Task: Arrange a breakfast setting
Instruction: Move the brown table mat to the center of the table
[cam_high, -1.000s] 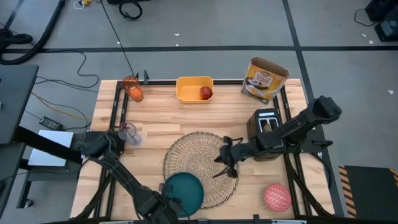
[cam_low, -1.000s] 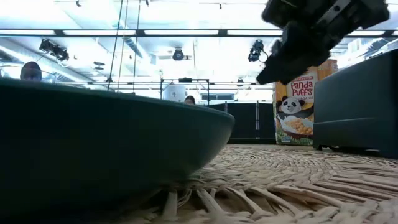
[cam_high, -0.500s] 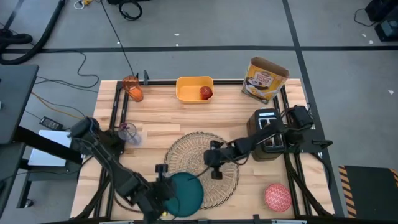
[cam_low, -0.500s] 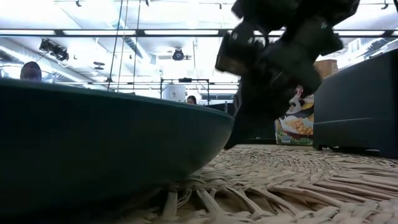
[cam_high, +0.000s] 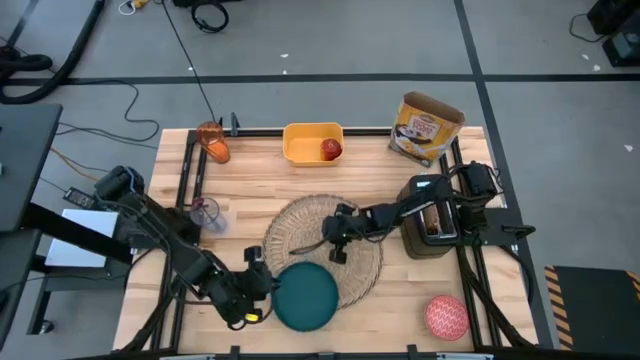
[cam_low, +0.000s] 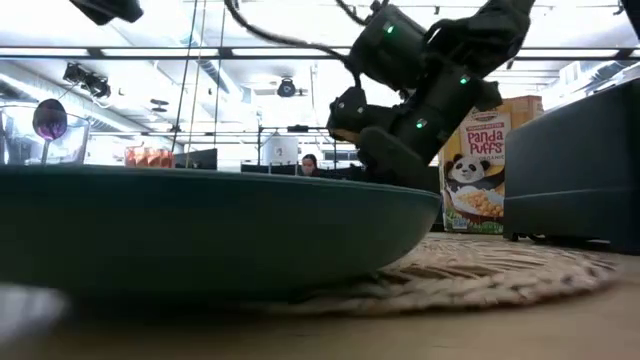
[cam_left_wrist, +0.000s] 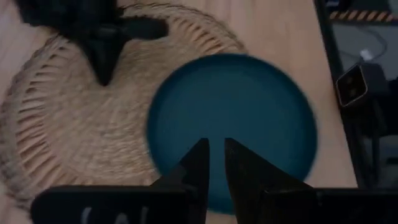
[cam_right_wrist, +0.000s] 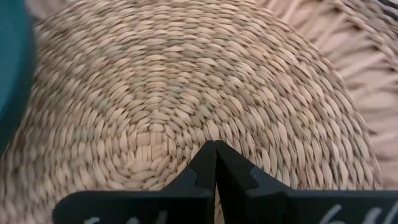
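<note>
Now the smooth round teal plate (cam_high: 305, 298) overlaps the near edge of the coarse woven straw placemat (cam_high: 300, 232). Just left of it, the left gripper (cam_high: 262, 287) has its fingers a narrow slit apart, pinching nothing. Over the mat's centre, the right gripper (cam_high: 333, 243) has its dark fingers pressed together, empty.

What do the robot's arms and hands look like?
Both arms are dark, nearly black, built from jointed sections. The left hand and right hand each end in two thin, pointed black fingers. In the low view the right arm shows little green lights.
</note>
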